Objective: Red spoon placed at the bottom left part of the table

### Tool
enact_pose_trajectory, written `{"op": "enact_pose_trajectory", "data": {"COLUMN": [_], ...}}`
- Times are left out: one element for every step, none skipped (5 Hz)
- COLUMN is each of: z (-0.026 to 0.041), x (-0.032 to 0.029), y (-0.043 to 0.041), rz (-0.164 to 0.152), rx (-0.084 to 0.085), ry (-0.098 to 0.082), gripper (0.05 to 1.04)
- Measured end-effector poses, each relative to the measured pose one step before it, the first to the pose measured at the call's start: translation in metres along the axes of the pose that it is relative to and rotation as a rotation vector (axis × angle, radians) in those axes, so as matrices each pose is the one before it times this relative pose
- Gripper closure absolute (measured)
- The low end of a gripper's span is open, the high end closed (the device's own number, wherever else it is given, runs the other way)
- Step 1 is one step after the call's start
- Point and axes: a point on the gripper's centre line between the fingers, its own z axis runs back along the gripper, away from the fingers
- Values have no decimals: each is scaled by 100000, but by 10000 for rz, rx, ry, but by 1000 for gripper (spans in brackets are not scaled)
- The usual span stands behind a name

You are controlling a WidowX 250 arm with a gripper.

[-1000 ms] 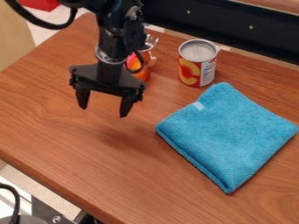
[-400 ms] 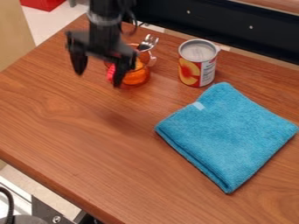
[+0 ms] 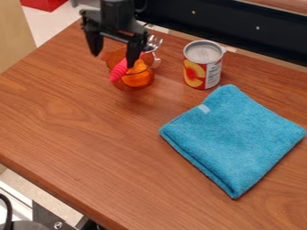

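We take the bright pink-red ribbed piece point(image 3: 119, 74) to be the handle of the spoon we want. It leans out over the near side of the orange see-through pot point(image 3: 129, 86), and whatever bowl it has we cannot make out. Our hand point(image 3: 113, 57) is now right above the pot, its two fingers spread wide, the left one left of the pot and the right one in front of the pot's middle in the view, and we see nothing held between them. A moment ago it hung over the desk point(image 3: 72, 121) on the near side of the pot; since then the arm point(image 3: 117, 15) has drawn back towards the far edge and come over the pot. The pot itself has not shifted, nor have the fork point(image 3: 153, 42) sticking up at its far right, the can point(image 3: 203, 65) to its right or the folded blue towel point(image 3: 234, 137) on its near right.

For the task, we judge this as lining up for the grasp, with the placing all to come. Next we would lower, close on the ribbed piece alone and lift it clear, then carry it to the bottom left, nearer us than the pot. The risk is pinching the rim or tipping the pot.
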Motion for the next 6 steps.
{"op": "enact_pose_trajectory", "data": {"z": [-751, -970, -865, -851, -419, -540], "x": [1485, 683, 589, 340, 63, -97], "y": [-147, 48, -123, -158, -68, -330], "rz": [-287, 54, -197, -23, -77, -96], "rx": [-65, 75, -26, -34, -11, -156], "ry": [139, 134, 90, 42, 75, 118], "gripper": [83, 83, 83, 83, 83, 83]}}
